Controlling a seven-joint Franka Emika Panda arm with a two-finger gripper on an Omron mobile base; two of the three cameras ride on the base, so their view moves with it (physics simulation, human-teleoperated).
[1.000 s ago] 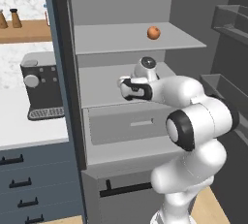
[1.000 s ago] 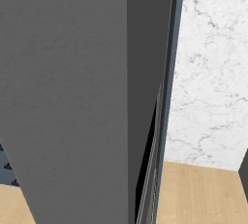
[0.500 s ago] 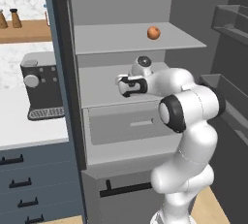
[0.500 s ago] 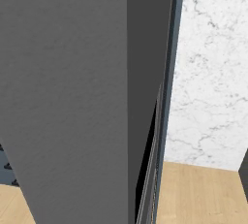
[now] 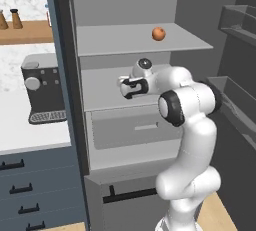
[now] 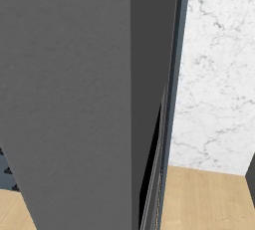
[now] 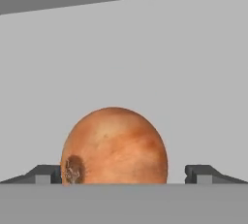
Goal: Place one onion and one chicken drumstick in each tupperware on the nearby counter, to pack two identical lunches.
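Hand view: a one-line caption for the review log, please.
An onion sits between the open gripper's fingertips, against a plain grey fridge shelf.

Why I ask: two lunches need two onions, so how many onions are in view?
2. One onion sits on the fridge's upper shelf; a second onion lies between the open gripper's tips, seemingly one shelf lower. Others may be hidden.

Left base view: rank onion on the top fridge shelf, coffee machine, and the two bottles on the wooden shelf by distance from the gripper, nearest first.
1. onion: top shelf, above and right of the gripper.
2. coffee machine: on the counter, left of the fridge.
3. bottles: wooden shelf, upper left.
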